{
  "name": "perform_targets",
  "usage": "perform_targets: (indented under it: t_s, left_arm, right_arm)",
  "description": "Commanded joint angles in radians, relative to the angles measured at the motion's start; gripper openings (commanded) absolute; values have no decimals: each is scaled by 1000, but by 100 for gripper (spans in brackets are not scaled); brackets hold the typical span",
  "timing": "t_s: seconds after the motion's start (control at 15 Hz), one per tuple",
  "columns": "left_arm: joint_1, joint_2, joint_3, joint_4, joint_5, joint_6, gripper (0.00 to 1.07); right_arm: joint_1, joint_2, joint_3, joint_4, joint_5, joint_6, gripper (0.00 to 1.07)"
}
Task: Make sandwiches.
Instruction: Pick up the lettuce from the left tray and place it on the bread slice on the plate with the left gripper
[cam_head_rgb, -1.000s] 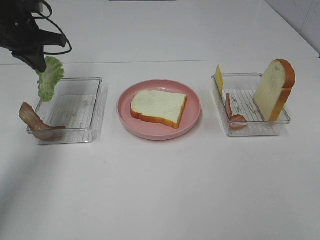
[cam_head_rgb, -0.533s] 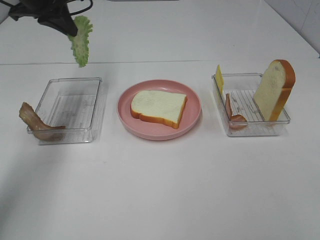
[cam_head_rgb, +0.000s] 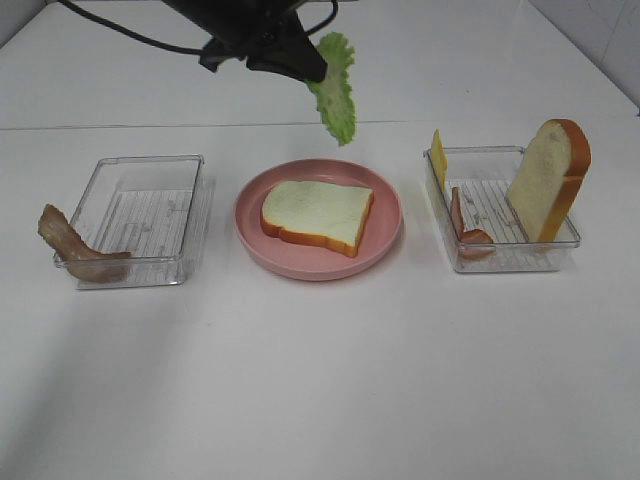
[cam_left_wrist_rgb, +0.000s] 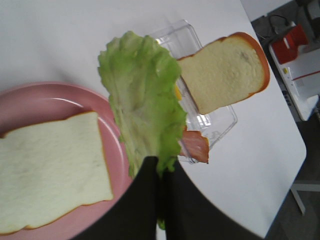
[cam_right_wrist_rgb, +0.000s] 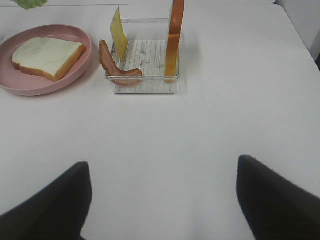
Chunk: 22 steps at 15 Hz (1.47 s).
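Observation:
One white bread slice (cam_head_rgb: 318, 214) with orange-brown crust lies flat on the round pink plate (cam_head_rgb: 385, 235) at the table's middle. My left gripper (cam_head_rgb: 308, 72) is shut on a green lettuce leaf (cam_head_rgb: 336, 88) and holds it in the air above the plate's far side. In the left wrist view the lettuce (cam_left_wrist_rgb: 143, 105) hangs from the closed fingers (cam_left_wrist_rgb: 150, 175) over the plate (cam_left_wrist_rgb: 50, 100) and bread (cam_left_wrist_rgb: 50, 172). A second bread slice (cam_head_rgb: 548, 180) stands upright in the right tray. My right gripper (cam_right_wrist_rgb: 162, 202) is open, well above bare table, near the right tray.
The right clear tray (cam_head_rgb: 508, 258) holds upright bread, a yellow cheese slice (cam_head_rgb: 438, 157) and a bacon strip (cam_head_rgb: 462, 228). The left clear tray (cam_head_rgb: 140, 215) has a bacon strip (cam_head_rgb: 75, 250) draped over its near-left corner. White table (cam_head_rgb: 320, 380) all round.
My left gripper has carried the lettuce from above the left tray rightward to above the pink plate's far side. Nothing else has moved.

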<state>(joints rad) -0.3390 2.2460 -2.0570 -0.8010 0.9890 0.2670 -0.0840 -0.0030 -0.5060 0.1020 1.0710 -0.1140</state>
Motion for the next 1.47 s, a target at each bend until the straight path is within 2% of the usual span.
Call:
perform_targets:
  t_s: [0.07, 0.2, 0.4, 0.53, 0.67, 0.73, 0.87, 1.0, 1.13, 1.2, 1.27, 1.4, 1.47]
  left_arm:
    - [-34, 56, -6, -107, -5, 44, 0]
    - [-65, 130, -6, -152, 5, 65, 0]
    - [-70, 171, -6, -134, 17, 65, 0]
    - [-47, 176, -6, -43, 23, 51, 0]
    - [-31, 176, -6, 33, 35, 3, 0]
    - [-29, 176, -6, 123, 47, -38, 0]
    - [-32, 176, -6, 203, 47, -50, 0]
    - [-32, 176, -6, 224, 45, -52, 0]
    - [-32, 176, -6, 226, 45, -52, 12]
    - [-32, 176, -6, 226, 42, -52, 27]
    - [-32, 176, -6, 226, 40, -52, 57]
    - [-32, 176, -6, 229, 40, -52, 80]
    - [-32, 176, -6, 229, 40, -52, 80]
  right_arm:
    - [-7, -15, 1, 3, -10, -8, 76]
    - [-7, -15, 1, 3, -10, -8, 76]
    - [-7, -15, 1, 3, -10, -8, 76]
    - [-7, -15, 1, 3, -10, -8, 76]
    - [-7, -15, 1, 3, -10, -8, 76]
    - [-7, -15, 1, 3, -10, -8, 76]
    - [-7, -15, 1, 3, -10, -8, 76]
    - [-7, -15, 1, 3, -10, -8, 76]
    - [-7, -15, 1, 3, -10, -8, 76]
    - [-7, -15, 1, 3, -10, -8, 76]
    - [-7, -15, 1, 3, -10, -8, 76]
    - [-7, -15, 1, 3, -10, -8, 76]
    - [-7, -15, 1, 3, -10, -8, 76]
